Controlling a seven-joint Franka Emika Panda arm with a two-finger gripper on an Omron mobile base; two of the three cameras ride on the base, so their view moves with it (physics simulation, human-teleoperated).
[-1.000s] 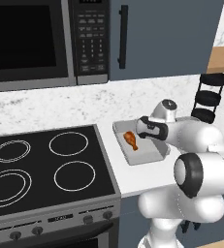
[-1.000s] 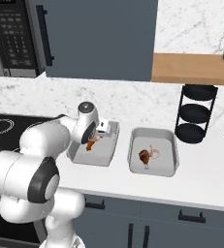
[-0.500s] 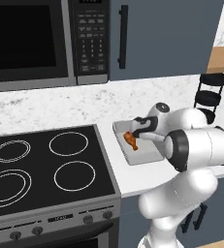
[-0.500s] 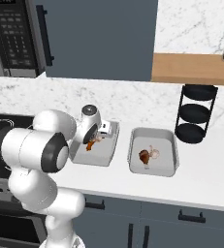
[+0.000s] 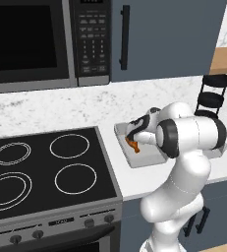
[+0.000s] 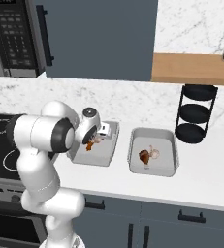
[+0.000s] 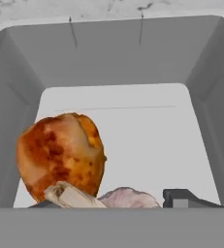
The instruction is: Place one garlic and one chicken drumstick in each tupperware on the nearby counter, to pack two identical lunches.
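Two grey tupperwares stand side by side on the white counter (image 6: 205, 169). The right tupperware (image 6: 169, 167) holds a chicken drumstick (image 6: 144, 156) and a garlic (image 6: 154, 153). My gripper (image 6: 97, 139) hangs low inside the left tupperware (image 6: 106, 157), open near a pale garlic (image 7: 128, 197). That garlic sits close to a browned drumstick (image 7: 60, 155) lying on the tupperware's floor. From the left base view the drumstick (image 5: 132, 144) shows just under the gripper (image 5: 134, 133), at the tupperware's (image 5: 147, 160) left side.
A black stove top (image 5: 41, 172) borders the left tupperware. A black tiered rack (image 6: 195, 114) stands at the back right, under a wooden shelf (image 6: 191, 68). A microwave (image 5: 31, 39) and a dark cabinet (image 6: 99, 34) hang above the counter.
The gripper has sunk a little deeper into the left tupperware and shifted toward the drumstick. The arm's elbow has risen higher above the base. Both tupperwares stayed in place.
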